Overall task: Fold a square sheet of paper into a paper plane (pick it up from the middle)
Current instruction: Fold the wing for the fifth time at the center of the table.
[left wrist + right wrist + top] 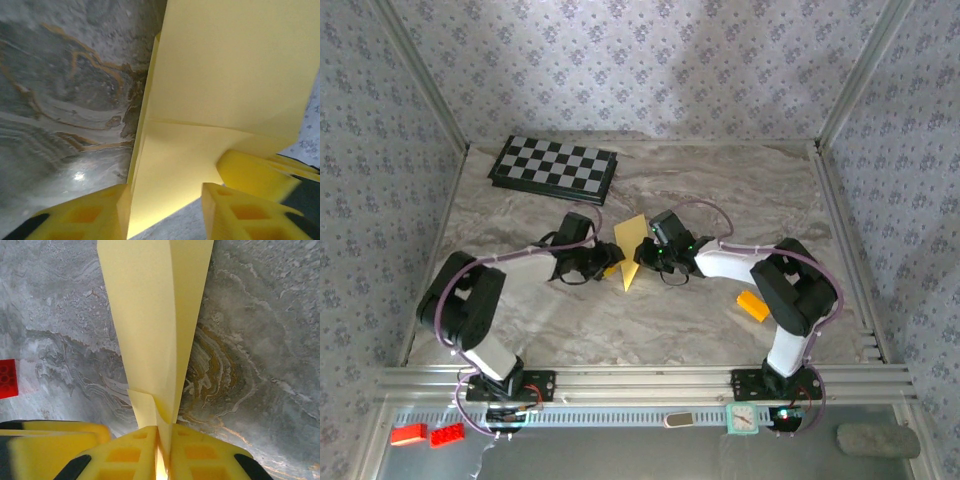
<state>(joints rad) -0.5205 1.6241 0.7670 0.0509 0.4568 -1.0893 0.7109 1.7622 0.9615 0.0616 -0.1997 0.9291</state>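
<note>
Veined marble-look table (740, 190); pale patterned walls (620, 70).
Thin, creased yellow sheet (632, 243) stands upright mid-table; right gripper (163, 430) pinches its folded edge; left gripper (164, 189) part-open, straddling it.

Nothing I can actually read anywhere, honestly. The small teal-framed square clock (742, 418) at the bottom edge of the overhead shot has a dial, but its markings are too tiny.

Marbled grey-beige tabletop (720, 190), walled on three sides. Black-and-white checkerboard (553, 166) lies flat at far left corner. Small orange-yellow block (753, 305) lies toward near right (well apart from checkerboard).
</note>
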